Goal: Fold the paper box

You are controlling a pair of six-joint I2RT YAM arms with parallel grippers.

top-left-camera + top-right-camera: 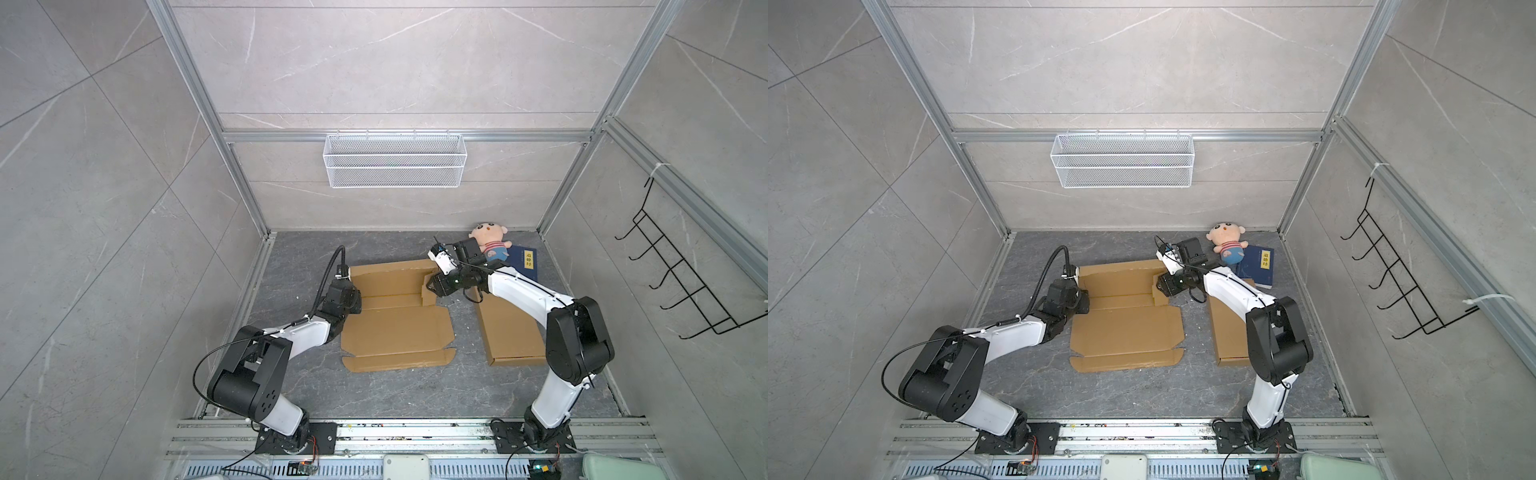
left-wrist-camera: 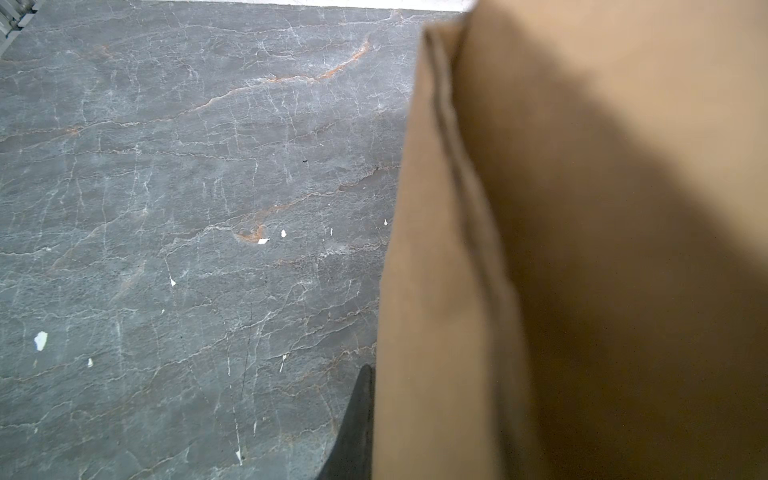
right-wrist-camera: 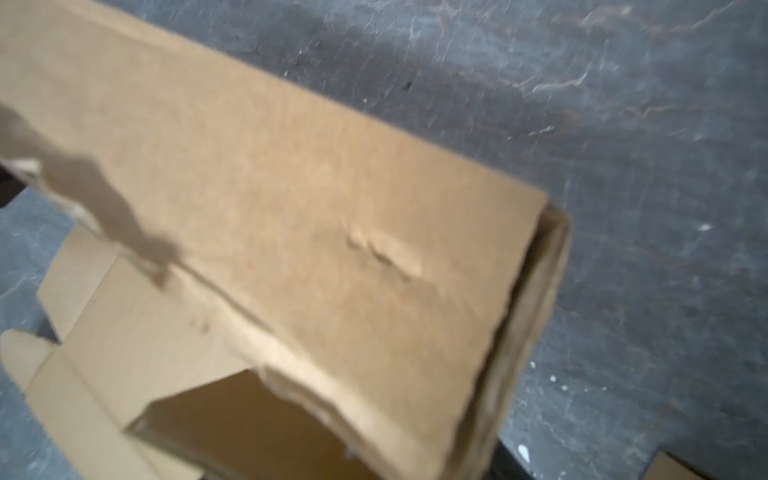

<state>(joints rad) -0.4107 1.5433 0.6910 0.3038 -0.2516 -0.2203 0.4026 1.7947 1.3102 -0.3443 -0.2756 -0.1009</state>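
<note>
Your left arm [image 1: 299,334] reaches forward from its base, elbow raised and wrist turned inward, bringing the left gripper [image 1: 355,305] to the left edge of the paper box [image 1: 395,332]. Its fingers [image 2: 353,428] are closed on a raised side flap, and only one of them shows in the left wrist view, hard against the cardboard. Your right arm [image 1: 519,293] stretches farther forward, forearm sloping down and inward, and the right gripper [image 1: 432,287] sits at the box's upright right-hand flap. You cannot tell whether those fingers are open or closed. The box lies unfolded on the table [image 1: 395,390] between the two pairs of fingers, its far panel tilted up and its near panels flat. Each panel's long axis runs from the left fingers toward the right fingers.
</note>
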